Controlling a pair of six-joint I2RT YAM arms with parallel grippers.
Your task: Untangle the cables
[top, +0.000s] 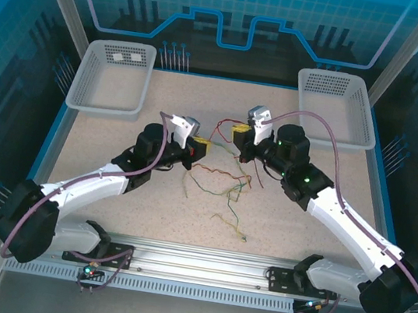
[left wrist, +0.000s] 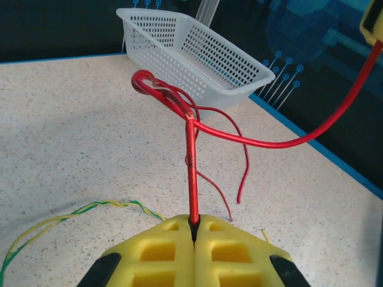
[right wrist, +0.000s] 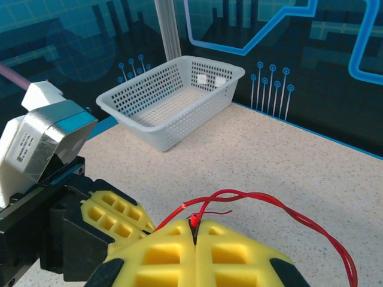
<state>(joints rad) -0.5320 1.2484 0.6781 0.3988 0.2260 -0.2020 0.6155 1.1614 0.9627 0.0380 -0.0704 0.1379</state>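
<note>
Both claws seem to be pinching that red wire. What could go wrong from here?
Both the left gripper and the right gripper are shut on the red cable; pulling apart may tighten the twist rather than free it. Each pinches it only at the very tip, so it could slip out. The yellow-green cable lies nearby and might get dragged along.

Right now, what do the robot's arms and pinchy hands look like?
The left arm and right arm have white shells with black joints. A purple-grey cable loops along each. The left gripper and right gripper have chunky yellow fingers with square holes. Small green lights glow on the right arm.
</note>
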